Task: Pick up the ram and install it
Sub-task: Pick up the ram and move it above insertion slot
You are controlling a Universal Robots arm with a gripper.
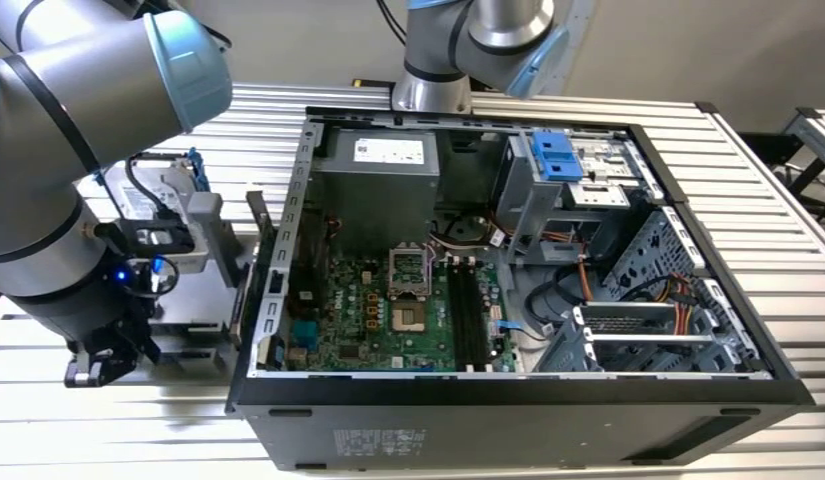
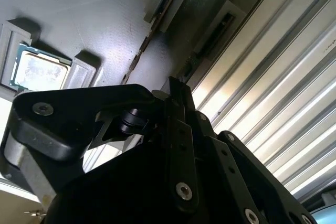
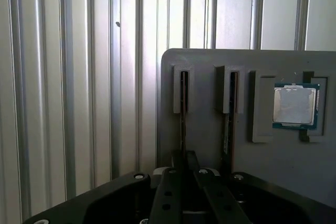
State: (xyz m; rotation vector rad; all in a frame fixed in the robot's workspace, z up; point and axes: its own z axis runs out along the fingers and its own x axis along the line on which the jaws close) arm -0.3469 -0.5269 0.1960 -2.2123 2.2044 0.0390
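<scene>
— Where's the ram [image 3: 184, 98]?
— On edge in the gray holder [image 3: 273, 174], in the slot nearest its edge. My end effector [image 3: 184, 156] sits right at it; apart or clamped, I can't tell.

My arm [image 1: 39, 230]: silver-grey tubes with pale blue joint caps [image 1: 188, 68]. My gripper [image 3: 184, 157]: black linked bars fastened by small silver screws [image 2: 184, 191].
</scene>
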